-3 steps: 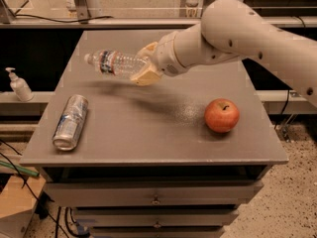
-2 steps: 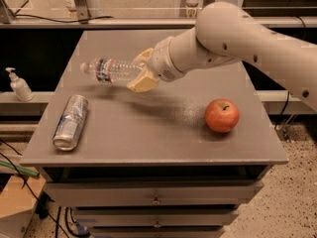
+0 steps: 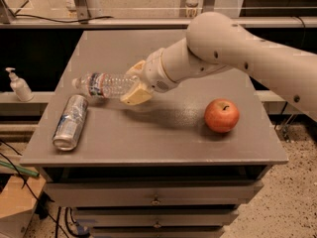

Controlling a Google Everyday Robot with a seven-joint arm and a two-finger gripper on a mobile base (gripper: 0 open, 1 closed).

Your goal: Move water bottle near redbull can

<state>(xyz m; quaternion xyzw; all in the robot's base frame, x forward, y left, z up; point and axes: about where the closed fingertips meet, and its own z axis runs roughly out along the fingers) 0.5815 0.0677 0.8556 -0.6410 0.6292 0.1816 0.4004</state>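
- Being let go by the opening hand at its base: the water bottle, turned sideways.
- Over the left part of the counter, cap close to the far end of the redbull can.

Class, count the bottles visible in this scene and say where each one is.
2. The water bottle is sideways between the gripper's opening fingers, above the table's left side near the redbull can. A white pump bottle stands on the ledge left of the table. None seems hidden.
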